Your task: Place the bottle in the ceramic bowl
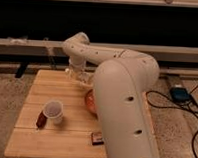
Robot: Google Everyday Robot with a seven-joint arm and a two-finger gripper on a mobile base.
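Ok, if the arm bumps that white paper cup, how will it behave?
The white paper cup stands upright on a base narrower than its rim, so it likely tips easily. Being paper, it is probably light and would slide or roll on the wooden table. The gripper is at the table's far side, apart from it.
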